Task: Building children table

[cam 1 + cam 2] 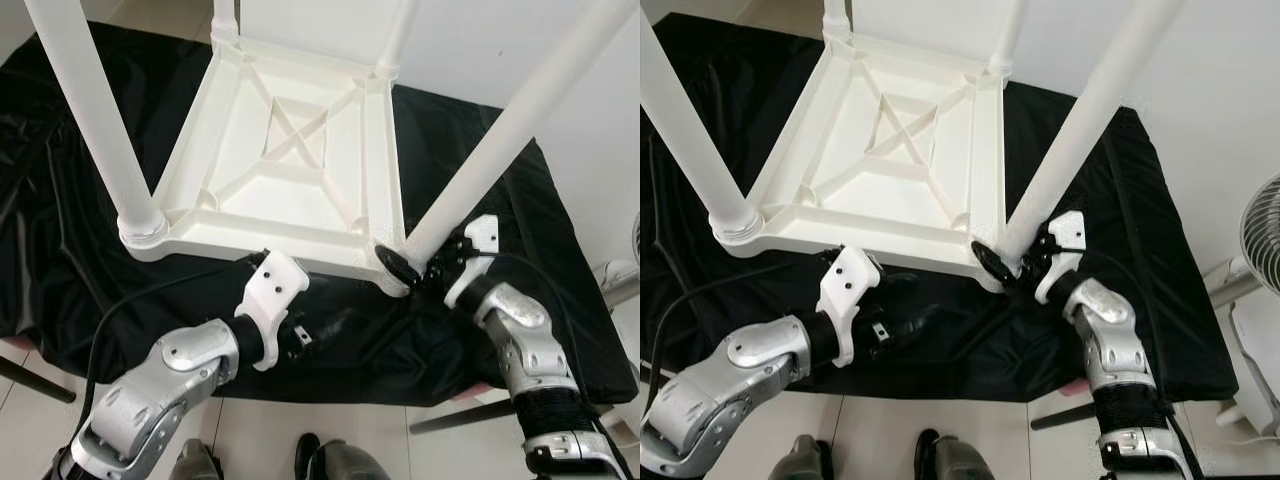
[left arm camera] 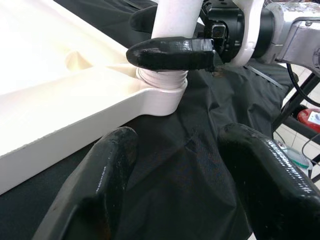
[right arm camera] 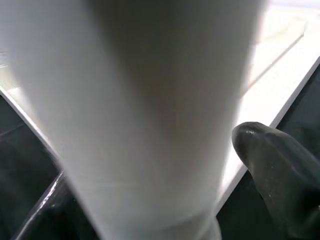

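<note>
Upside-down white plastic table (image 1: 290,150) on a bench draped in glossy black cloth (image 1: 470,300), its round legs pointing up.

The tabletop's underside is a shallow tray shape, moulded with raised ribs that cross in an X around a central square. The right tool (image 1: 415,268) is closed around the base of the near right leg (image 1: 490,150), a smooth tapering tube that sits in a ridged, threaded collar at the corner socket; one rounded black rubbery finger (image 2: 172,52) presses across that collar. The left tool (image 2: 185,175) hovers open just in front of the table's near edge, its two thick matte fingers spread over the wrinkled cloth, holding nothing. The near left leg (image 1: 95,110) stands in its own corner.
</note>
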